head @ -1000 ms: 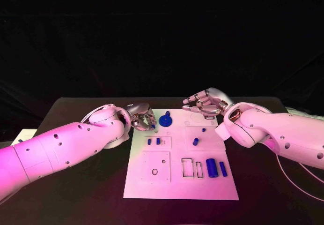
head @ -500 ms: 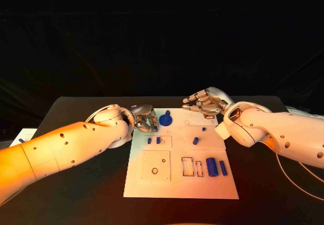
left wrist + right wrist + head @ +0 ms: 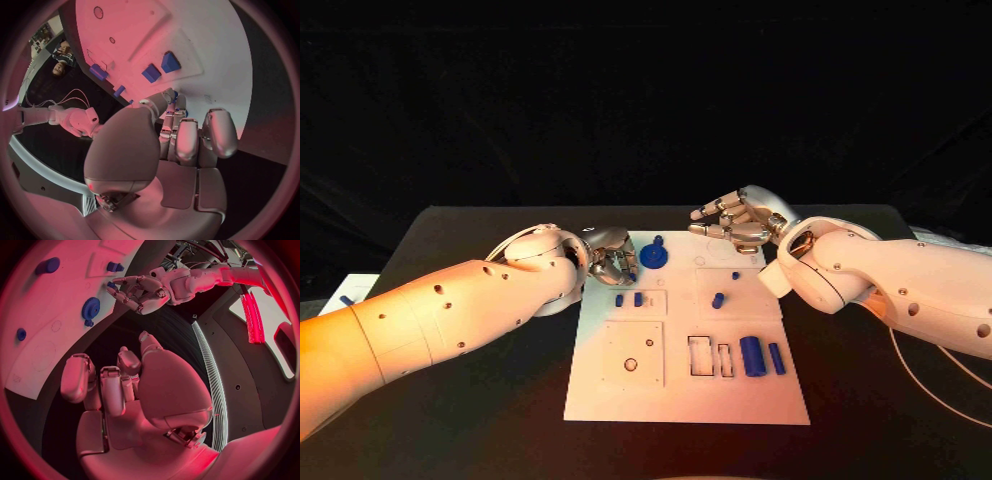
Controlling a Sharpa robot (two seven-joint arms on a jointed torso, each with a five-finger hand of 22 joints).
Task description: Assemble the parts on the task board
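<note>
Fingers of the left hand [image 3: 607,257] curled together at the task board's [image 3: 687,400] far left edge, just beside the blue gear [image 3: 655,257]. Right hand [image 3: 737,223] hovered over the far right corner, fingers bent inward on nothing; two blue cylinders [image 3: 762,358] lay side by side, nearer the robot.

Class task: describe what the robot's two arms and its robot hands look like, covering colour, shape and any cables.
Both arms are smooth, rounded white shells dotted with small dark holes. Each ends in a silver metallic many-fingered robot hand: left robot hand, right robot hand. A thin pale cable loops beside the right arm.
</note>
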